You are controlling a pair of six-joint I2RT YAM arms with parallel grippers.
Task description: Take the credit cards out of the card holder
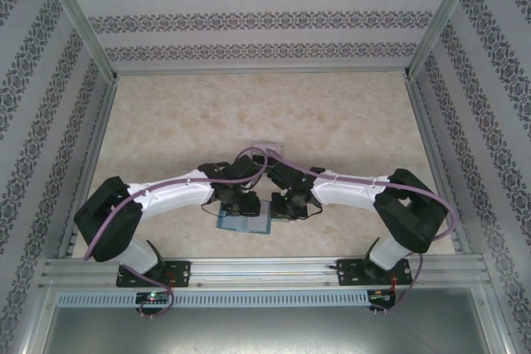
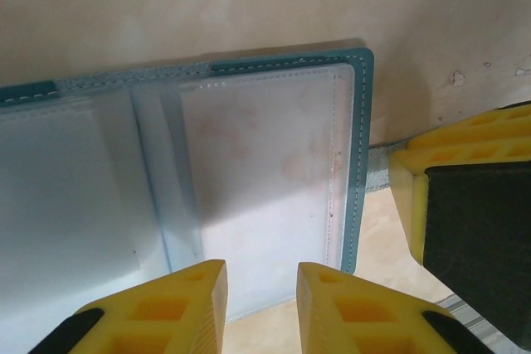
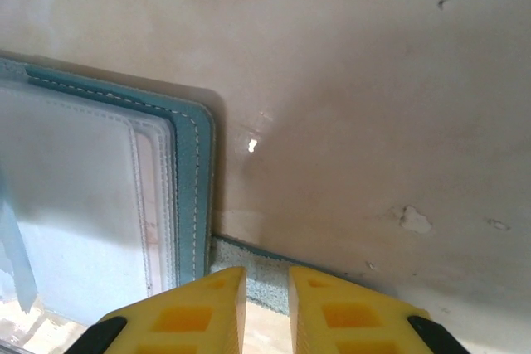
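Marbled tabletop (image 1: pixel 249 105) under open card holder (image 2: pixel 265 163)

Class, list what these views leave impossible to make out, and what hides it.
Top view: card holder mostly covered by left arm and right arm.
Left wrist: card holder's left side cut off; frosted pocket blurs its contents.
Right wrist: right tool hides the grey strip's end.
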